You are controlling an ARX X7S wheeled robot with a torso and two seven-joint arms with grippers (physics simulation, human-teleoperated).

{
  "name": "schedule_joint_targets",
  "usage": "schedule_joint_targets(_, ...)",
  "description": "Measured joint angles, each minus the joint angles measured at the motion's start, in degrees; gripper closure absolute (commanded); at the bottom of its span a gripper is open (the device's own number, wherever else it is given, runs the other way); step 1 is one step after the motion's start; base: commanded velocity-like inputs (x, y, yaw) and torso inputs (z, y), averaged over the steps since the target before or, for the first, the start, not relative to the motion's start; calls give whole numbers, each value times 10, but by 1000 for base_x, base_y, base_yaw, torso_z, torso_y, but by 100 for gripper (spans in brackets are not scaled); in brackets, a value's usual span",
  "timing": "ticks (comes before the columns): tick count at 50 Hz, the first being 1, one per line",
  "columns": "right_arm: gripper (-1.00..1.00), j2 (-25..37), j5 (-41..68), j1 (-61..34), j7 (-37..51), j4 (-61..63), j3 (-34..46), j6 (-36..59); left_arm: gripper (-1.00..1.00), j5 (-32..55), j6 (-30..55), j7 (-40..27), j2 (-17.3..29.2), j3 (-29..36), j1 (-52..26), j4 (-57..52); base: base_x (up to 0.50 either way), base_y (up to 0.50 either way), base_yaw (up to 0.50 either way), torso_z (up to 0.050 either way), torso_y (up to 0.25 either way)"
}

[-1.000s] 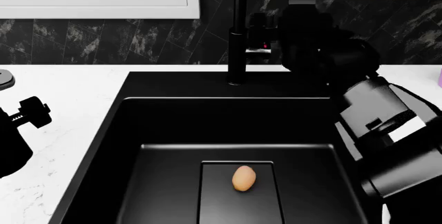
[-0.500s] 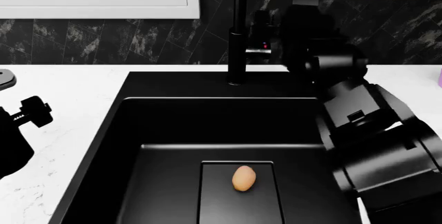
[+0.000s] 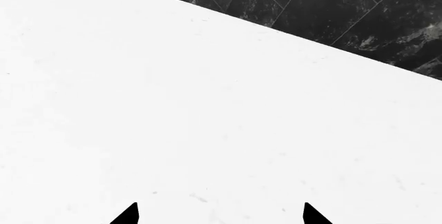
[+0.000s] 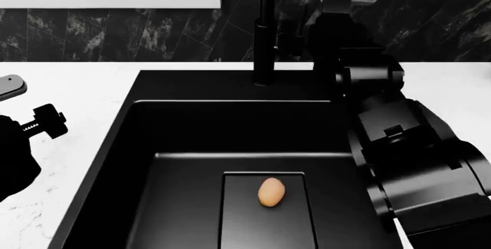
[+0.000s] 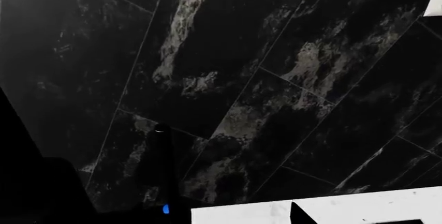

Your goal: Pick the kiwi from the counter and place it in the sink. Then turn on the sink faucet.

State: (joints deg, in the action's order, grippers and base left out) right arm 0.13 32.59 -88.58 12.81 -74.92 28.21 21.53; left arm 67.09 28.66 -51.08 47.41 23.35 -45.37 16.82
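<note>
One step done: kiwi (image 4: 271, 192) lying on sink (image 4: 192, 140) drain plate. Faucet (image 4: 265, 36) step now in hand. Right gripper (image 4: 295, 33) up beside lever, jaw state impossible to tell; left gripper (image 3: 219, 216) spread over counter (image 3: 207, 120). Next: nudging lever.

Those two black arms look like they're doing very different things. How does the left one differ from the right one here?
In the head view, the left arm sits low at the side over the white counter, while the right arm stretches up across the sink toward the faucet. The left claw is open over bare counter; the right claw is hidden against the dark wall, so its state is unclear. Neither touches the kiwi. Both are glossy black.
</note>
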Motion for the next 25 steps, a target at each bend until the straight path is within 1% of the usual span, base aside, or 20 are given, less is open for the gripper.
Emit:
schedule_joint_targets(12, -100, -1, -13, -4, -8, 0, -17, -9, -100, -10, -6, 10, 0, 5, 1, -6, 0, 0, 0, 0, 0)
schedule_joint_targets(25, -100, -1, -17, -8, -21, 0, -35, -57, -100, -15, -9, 14, 0, 6, 4, -7, 0, 0, 0, 0, 0)
